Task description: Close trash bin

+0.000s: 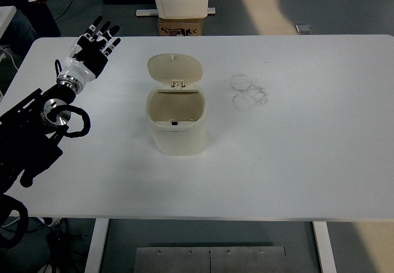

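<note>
White table (295, 174) bare along its near edge. Trash bin (176, 127) stood left of table centre, cream, its mouth uncovered. Lid (175, 68) hinged upright at the bin's far rim: not yet closed, whole task left. Left hand (93, 50) hovered well left of the bin and farther back, fingers spread, holding nothing, well apart from the lid. Right hand not in view.
</note>
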Available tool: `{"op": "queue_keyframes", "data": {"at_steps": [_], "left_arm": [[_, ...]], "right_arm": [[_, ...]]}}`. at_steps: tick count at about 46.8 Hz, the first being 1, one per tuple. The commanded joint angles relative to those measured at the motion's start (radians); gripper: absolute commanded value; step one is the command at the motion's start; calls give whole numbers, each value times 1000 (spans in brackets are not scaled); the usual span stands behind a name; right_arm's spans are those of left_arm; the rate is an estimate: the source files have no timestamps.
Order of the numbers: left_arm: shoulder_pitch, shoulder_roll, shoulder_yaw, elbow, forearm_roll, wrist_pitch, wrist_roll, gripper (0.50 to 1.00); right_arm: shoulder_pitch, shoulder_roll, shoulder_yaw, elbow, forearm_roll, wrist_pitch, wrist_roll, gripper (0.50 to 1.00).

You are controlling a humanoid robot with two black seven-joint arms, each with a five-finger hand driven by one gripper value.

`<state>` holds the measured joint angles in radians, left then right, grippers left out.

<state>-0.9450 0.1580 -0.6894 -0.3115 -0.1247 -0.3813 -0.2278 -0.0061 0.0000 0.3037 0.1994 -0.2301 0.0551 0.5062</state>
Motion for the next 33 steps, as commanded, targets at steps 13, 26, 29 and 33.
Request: {"op": "queue_keyframes", "data": {"at_steps": [13, 26, 29, 33], "left_arm": [[-1, 0, -1, 0, -1, 24, 1, 1000], [-17, 0, -2, 0, -12, 24, 4, 1000], [-17, -2, -2, 0, -10, 24, 4, 1000], [-17, -2, -1, 0, -10, 24, 4, 1000]], "right_arm": [[0, 0, 0, 0, 0, 0, 0, 991], [0, 0, 0, 0, 0, 0, 0, 991], [0, 0, 0, 0, 0, 0, 0, 991], [0, 0, 0, 0, 0, 0, 0, 991]]}}
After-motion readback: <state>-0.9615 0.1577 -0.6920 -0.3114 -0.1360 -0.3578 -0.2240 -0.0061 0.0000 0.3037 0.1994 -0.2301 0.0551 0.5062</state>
